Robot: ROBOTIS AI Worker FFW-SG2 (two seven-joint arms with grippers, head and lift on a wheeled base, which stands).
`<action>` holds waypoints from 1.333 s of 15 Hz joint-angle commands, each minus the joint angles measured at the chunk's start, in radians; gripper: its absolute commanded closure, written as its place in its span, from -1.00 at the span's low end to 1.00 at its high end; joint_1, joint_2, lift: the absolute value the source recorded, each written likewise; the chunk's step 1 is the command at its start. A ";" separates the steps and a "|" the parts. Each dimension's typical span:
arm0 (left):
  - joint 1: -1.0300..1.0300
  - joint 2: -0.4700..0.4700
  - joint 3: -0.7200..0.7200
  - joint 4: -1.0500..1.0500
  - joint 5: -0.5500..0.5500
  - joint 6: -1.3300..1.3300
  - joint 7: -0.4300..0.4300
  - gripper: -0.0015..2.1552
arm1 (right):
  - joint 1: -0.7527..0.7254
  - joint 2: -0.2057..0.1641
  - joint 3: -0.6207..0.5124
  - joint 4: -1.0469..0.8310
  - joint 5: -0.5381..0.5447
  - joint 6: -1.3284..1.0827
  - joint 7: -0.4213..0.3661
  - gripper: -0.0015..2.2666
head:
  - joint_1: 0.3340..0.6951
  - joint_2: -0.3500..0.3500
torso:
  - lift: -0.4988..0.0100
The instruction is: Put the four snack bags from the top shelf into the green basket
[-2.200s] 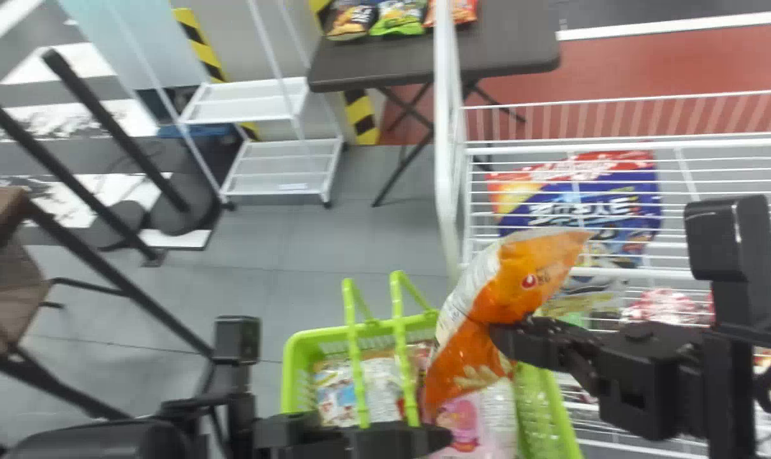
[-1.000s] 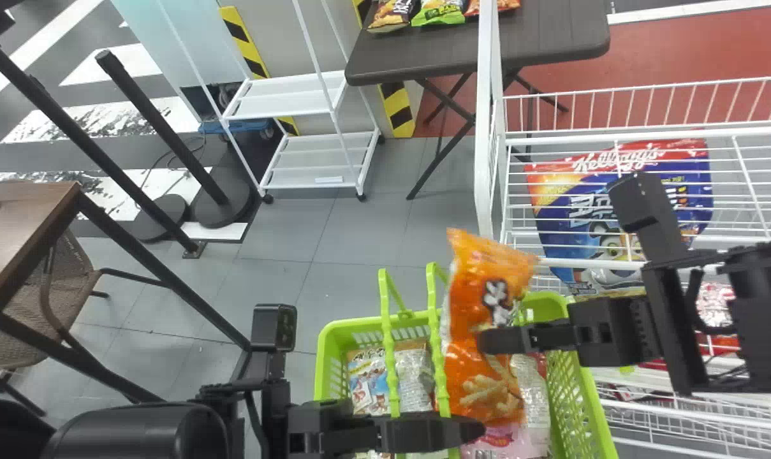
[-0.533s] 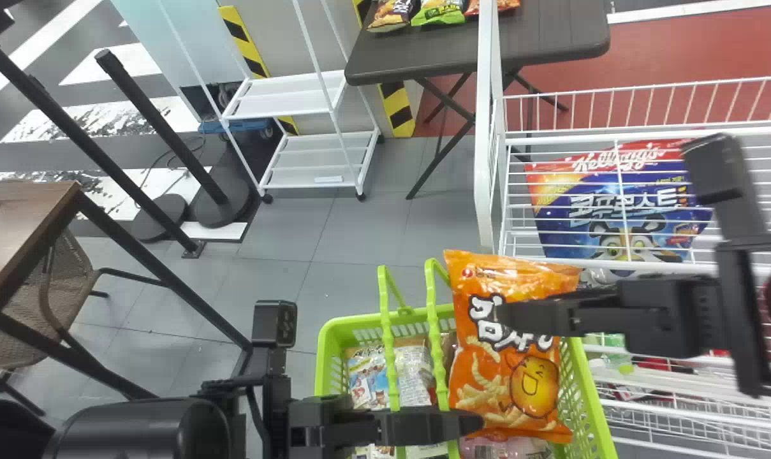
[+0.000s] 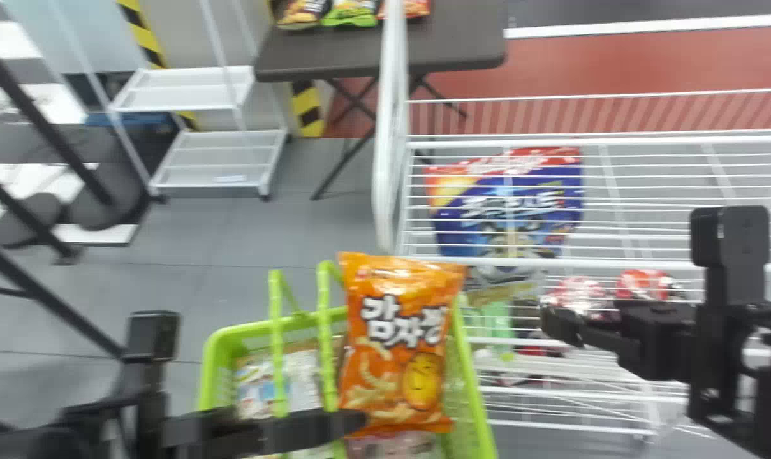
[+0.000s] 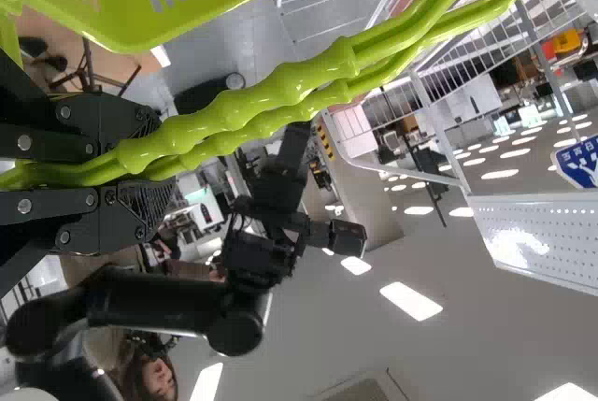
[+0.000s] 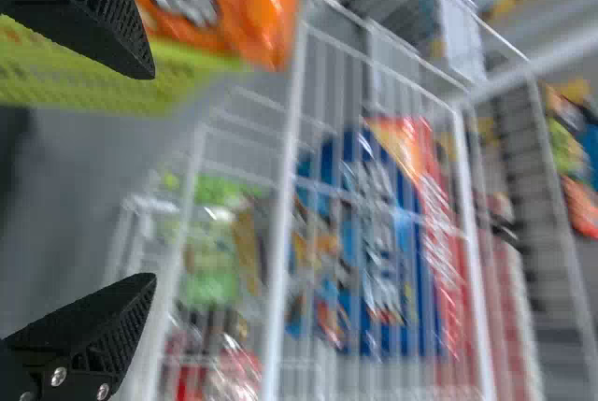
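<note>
In the head view my left gripper is at the bottom over the green basket. In the left wrist view my left gripper is shut on the basket's handles. The orange snack bag rests at the basket's right side, its top end above the rim, with other packs below and beside it. My right gripper is right of the basket and apart from the bag; in the right wrist view the right gripper stands open with nothing between its fingers.
A white wire shelf runs along the right, with a large blue and red bag and several packs on lower levels. A dark table with snack bags and a white cart stand behind.
My right gripper has let go of the orange bag and moved right, away from it. The bag has come down into the basket. The head view has shifted, moving the scene left.
</note>
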 commanded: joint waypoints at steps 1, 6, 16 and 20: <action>0.001 0.000 0.004 0.006 0.001 0.000 -0.010 0.99 | 0.109 0.004 -0.050 0.080 0.065 -0.462 0.001 -0.96 | 1.00 -0.07 | 0.96; 0.002 0.002 0.015 0.035 0.041 -0.040 -0.010 0.99 | 0.213 0.005 -0.089 0.223 0.070 -0.963 0.015 -0.96 | 1.00 -0.38 | 0.96; 0.014 0.002 0.021 0.029 0.041 -0.040 -0.010 0.99 | 0.231 0.016 -0.088 0.253 0.071 -1.070 0.015 -0.96 | 1.00 -0.46 | 0.96; 0.016 0.002 0.021 0.027 0.041 -0.040 -0.010 0.99 | 0.231 0.016 -0.085 0.253 0.071 -1.064 0.015 -0.96 | 1.00 -0.45 | 0.96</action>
